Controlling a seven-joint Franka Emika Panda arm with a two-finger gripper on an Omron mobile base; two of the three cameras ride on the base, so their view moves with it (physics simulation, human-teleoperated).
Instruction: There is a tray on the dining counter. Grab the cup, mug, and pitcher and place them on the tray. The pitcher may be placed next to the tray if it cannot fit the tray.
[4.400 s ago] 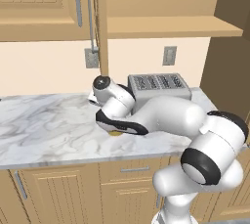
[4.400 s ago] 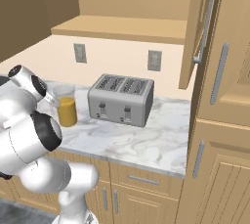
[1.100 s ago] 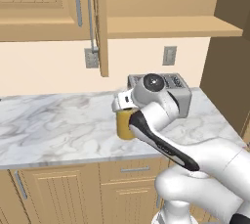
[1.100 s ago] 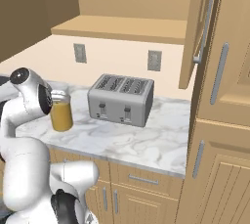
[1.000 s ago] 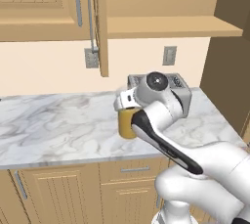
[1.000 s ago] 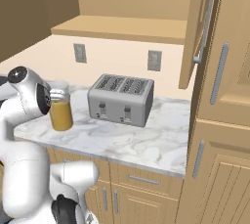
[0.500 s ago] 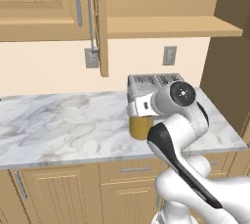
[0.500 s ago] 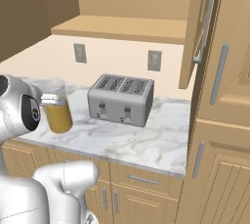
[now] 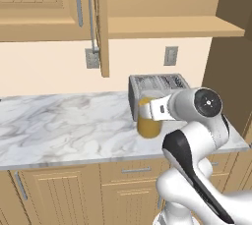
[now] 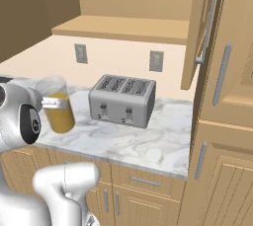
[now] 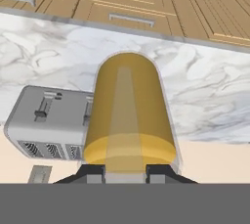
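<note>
The pitcher (image 9: 148, 120) is clear glass with orange juice in its lower part. It hangs upright just above the marble worktop (image 9: 64, 126), in front of the toaster. My gripper (image 9: 156, 110) is shut on its handle from the side. From the right base the pitcher (image 10: 59, 106) sits at the far left with the gripper (image 10: 51, 103) clamped about halfway up. In the hand view the pitcher (image 11: 128, 115) runs away from the gripper (image 11: 128, 172) over the marble. The tray, cup, mug and dining counter are out of view.
A silver four-slot toaster (image 10: 121, 100) stands on the worktop right behind the pitcher. An open upper cabinet door (image 9: 102, 22) hangs over the counter. A tall wooden cabinet (image 10: 222, 121) closes off the right end. Wall outlets (image 9: 171, 55) sit above the backsplash.
The arm has swung to the right along the worktop, carrying the pitcher with it to the front of the toaster. The grip has stayed shut on it.
</note>
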